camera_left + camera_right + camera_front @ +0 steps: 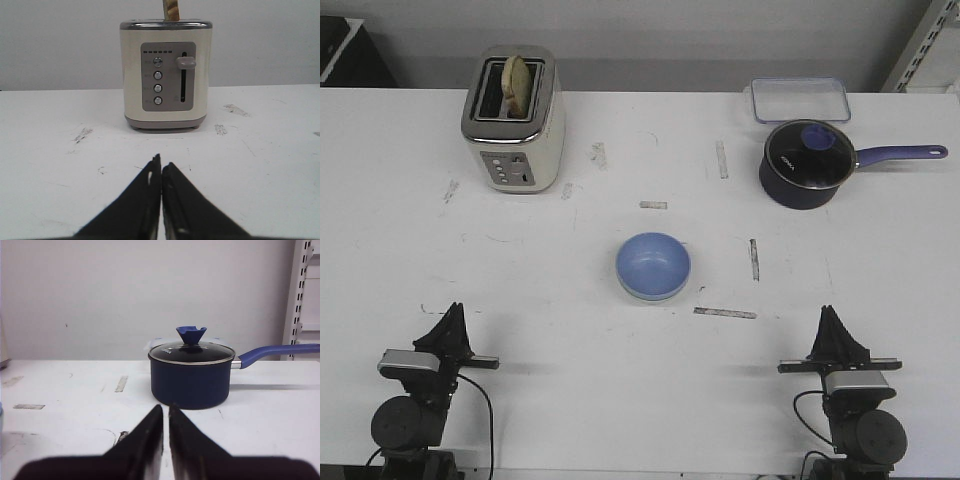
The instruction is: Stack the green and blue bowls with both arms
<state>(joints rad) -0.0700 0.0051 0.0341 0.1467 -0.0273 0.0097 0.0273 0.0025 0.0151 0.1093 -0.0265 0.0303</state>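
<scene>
The light blue bowl [653,262] sits upright in the middle of the table. A thin pale green edge [654,297] shows along its near side, so it seems to rest inside the green bowl, which is otherwise hidden. My left gripper [453,312] is shut and empty, low at the near left of the table, far from the bowls. In the left wrist view it [161,163] points at the toaster. My right gripper [830,313] is shut and empty at the near right. In the right wrist view it [166,408] points at the saucepan.
A cream toaster [515,122] with bread in it stands at the back left, also seen in the left wrist view [165,75]. A dark navy saucepan [807,164] with a glass lid and a clear lidded box [800,98] stand at the back right. Tape marks dot the table.
</scene>
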